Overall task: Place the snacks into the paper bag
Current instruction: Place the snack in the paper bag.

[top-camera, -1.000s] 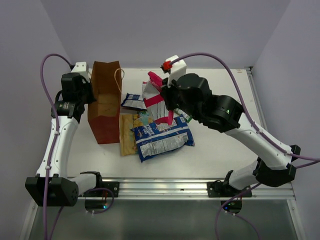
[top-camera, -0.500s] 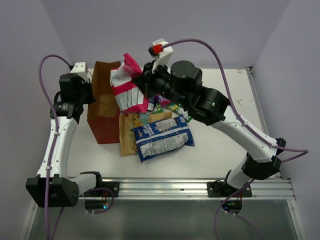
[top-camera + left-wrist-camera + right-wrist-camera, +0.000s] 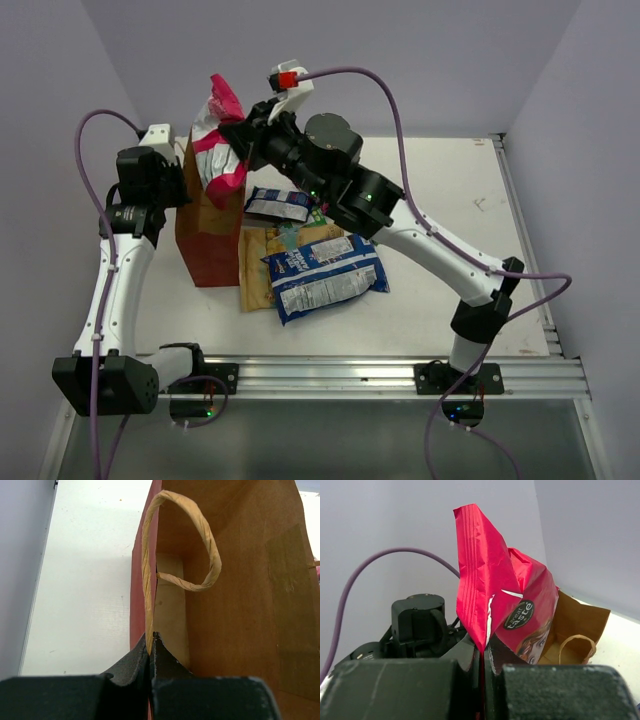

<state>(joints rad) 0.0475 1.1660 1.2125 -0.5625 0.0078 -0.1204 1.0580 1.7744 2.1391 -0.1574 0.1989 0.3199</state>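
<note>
White tabletop (image 3: 450,290) lies under both my arms, closed in by pale lavender walls (image 3: 400,60).

My right gripper (image 3: 482,652) is clamped tight on one edge of the pink-red packet (image 3: 215,140). I hold it high, over the far left of the table. The packet stands nearly on end, its long axis close to vertical, with a crumpled pink end uppermost. Its white-and-pink lower end points down at the mouth of the paper bag (image 3: 205,230). I cannot tell whether that lower end has passed the rim.

The bag stands upright on its base at the left side of the table, mouth open to the ceiling. My left gripper (image 3: 150,642) is pinched closed on the rim at the foot of one loop handle (image 3: 210,555). From my left wrist I see the brown inner walls, and part of the bottom.

On the table just right of the bag lie the tan-gold packet (image 3: 255,270) and the blue-white packet (image 3: 325,275), overlapping. The small dark blue packet (image 3: 278,205) lies flat behind them.
</note>
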